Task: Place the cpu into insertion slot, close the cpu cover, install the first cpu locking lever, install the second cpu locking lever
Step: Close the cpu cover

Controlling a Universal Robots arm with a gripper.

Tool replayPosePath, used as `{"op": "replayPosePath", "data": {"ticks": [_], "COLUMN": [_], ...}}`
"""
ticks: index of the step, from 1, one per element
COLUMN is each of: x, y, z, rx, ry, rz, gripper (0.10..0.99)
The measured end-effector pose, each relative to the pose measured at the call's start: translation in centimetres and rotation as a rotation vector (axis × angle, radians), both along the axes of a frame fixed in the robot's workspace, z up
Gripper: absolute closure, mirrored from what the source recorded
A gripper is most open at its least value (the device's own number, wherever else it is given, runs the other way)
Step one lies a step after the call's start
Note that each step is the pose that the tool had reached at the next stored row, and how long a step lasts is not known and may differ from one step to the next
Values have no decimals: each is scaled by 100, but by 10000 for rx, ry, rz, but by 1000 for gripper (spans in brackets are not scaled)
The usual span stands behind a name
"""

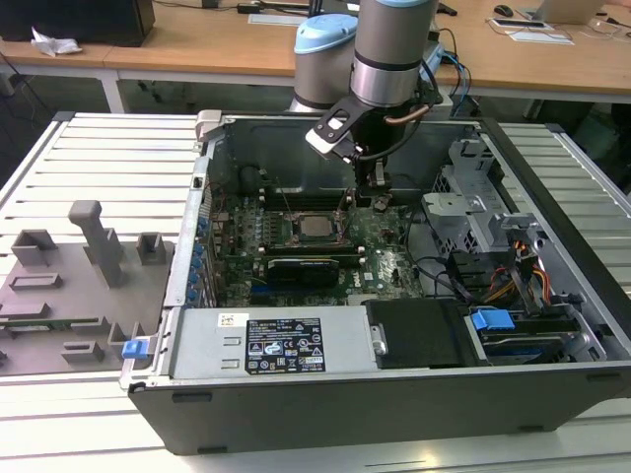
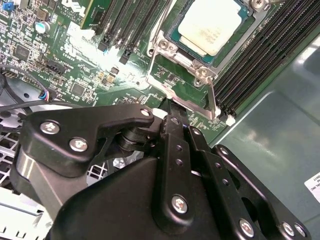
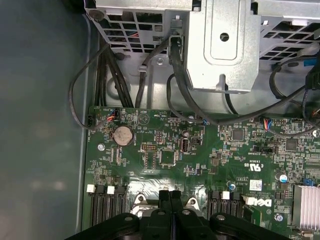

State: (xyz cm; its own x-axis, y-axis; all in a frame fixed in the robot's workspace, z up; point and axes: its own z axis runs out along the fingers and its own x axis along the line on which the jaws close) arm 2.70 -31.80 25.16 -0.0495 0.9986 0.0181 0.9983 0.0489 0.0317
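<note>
The cpu [image 1: 317,227] sits in the insertion slot [image 1: 296,239] around the centre of the exterior view, a bit to the exterior view's left of middle. The gripper [image 1: 379,202] hangs low over the motherboard [image 1: 389,251], just beside the slot on the exterior view's right and slightly higher in the frame, clear of the chip itself. In the second wrist view the gripper [image 2: 172,109] has its tip at the slot's metal rim [image 2: 165,47], with the cpu [image 2: 212,25] just beyond it. A thin locking lever [image 2: 212,97] runs along the rim right next to the tip; contact can't be made out. In the first wrist view the gripper [image 3: 170,196] has its fingers [image 3: 164,200] pressed together, only a thin seam between them and nothing visible in the pinch. The cpu is a flat square with a pale silver-grey top and a narrow green border, lying level inside the frame. Whether the cpu cover is down can't be made out. Black memory slots [image 2: 260,55] flank the socket.
</note>
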Motion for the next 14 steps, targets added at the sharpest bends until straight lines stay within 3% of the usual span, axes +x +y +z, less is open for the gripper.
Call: {"op": "replayPosePath", "data": {"ticks": [14], "x": [-38], "y": [0], "z": [0], "rx": [0], "ry": [0], "rz": [1], "gripper": [980]}}
